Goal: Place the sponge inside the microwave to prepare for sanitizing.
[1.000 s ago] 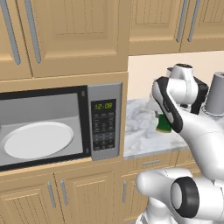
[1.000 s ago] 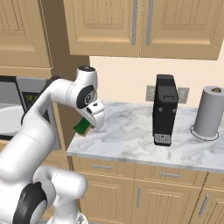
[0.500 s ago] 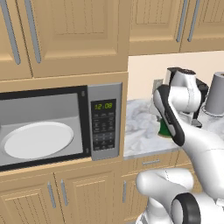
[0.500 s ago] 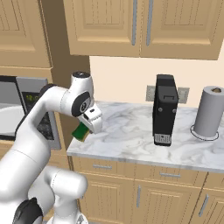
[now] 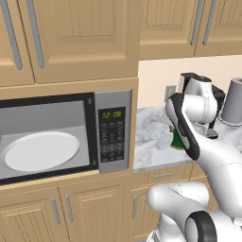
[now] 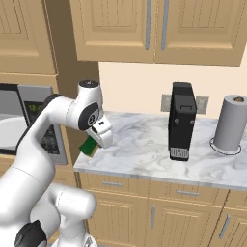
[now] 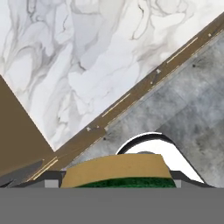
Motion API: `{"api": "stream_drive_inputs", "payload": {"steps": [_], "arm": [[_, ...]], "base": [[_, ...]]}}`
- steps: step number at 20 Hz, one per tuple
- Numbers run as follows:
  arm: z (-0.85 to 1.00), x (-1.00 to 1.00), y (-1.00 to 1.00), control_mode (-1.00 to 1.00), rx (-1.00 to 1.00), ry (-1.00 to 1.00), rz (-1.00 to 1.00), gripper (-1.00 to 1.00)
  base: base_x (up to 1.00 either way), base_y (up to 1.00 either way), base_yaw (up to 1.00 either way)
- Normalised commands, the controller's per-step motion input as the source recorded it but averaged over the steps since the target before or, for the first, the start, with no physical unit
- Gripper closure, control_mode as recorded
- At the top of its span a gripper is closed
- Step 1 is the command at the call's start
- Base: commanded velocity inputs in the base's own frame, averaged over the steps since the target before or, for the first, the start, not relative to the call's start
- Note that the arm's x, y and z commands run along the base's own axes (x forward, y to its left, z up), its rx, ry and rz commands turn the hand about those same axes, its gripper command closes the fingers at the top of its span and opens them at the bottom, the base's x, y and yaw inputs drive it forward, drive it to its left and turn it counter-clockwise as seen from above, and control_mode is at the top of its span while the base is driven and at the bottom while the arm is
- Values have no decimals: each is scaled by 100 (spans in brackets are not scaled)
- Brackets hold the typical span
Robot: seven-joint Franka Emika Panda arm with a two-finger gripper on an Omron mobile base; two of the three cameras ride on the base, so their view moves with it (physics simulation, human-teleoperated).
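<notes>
Since the last frame you swung the pincer [image 6: 94, 141] a bit further left, clamped on the sponge [image 6: 89, 146] over the counter [image 6: 144, 144] edge, near the microwave [image 5: 56, 134], which stood closed.

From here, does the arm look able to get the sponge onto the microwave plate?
Not yet: the microwave stands closed, its plate bare, though the sponge is held in the jaws beside it, above the counter edge.

Even, bright, rendered light fills all three views without glare or hard shadows, edges stay sharp and undistorted in both base views, while the hand view looks slightly soft and pixelated.
</notes>
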Motion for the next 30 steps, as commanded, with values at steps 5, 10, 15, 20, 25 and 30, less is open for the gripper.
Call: {"api": "stream_drive_inputs", "payload": {"steps": [5, 10, 15, 20, 25, 30], "arm": [[0, 0, 0, 100, 0, 0, 0, 100], [0, 0, 0, 100, 0, 0, 0, 100], [0, 0, 0, 100, 0, 0, 0, 100], [0, 0, 0, 100, 0, 0, 0, 100], [0, 0, 0, 100, 0, 0, 0, 100], [0, 0, 0, 100, 0, 0, 0, 100]], "base": [[-47, 0, -3], [-56, 16, -1], [-54, 44, 1], [-25, 53, 20], [0, 16, 27], [4, 4, 43]]}}
